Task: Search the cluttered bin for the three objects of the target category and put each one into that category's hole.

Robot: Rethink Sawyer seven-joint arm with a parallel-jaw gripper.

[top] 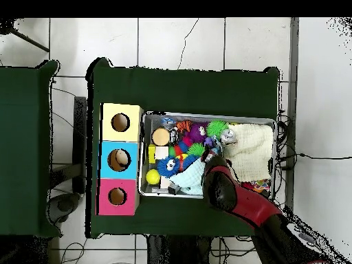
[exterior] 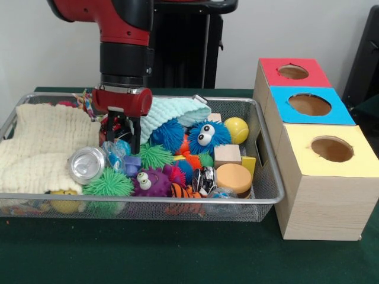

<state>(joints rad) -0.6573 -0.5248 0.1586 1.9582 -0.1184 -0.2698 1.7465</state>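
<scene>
1. Counter (exterior: 177,260): green cloth, carrying the wire bin (exterior: 269,183) and a box (exterior: 323,177) with 3 holes, tops red, blue and yellow.
2. Arm (exterior: 124,35) comes down into the bin's left-middle. Gripper (exterior: 122,139) is low among the clutter, next to the cream towel (exterior: 47,148). It's spread; can't tell if it's holding anything.
3. Target category isn't given. My guess: the spiky rubber balls. Blue one with eyes (exterior: 207,136), green one (exterior: 108,184) and purple one with eyes (exterior: 153,182) sit mid-bin, touching neighbours.
4. Handling, judged: light, soft, squashy, spines flex. Pinch across the body centre, not the spines.
5. Hard bits: tin can (exterior: 87,164), wooden block (exterior: 227,155), yellow ball (exterior: 236,129). Stiff, and the can is likely slippery.
</scene>
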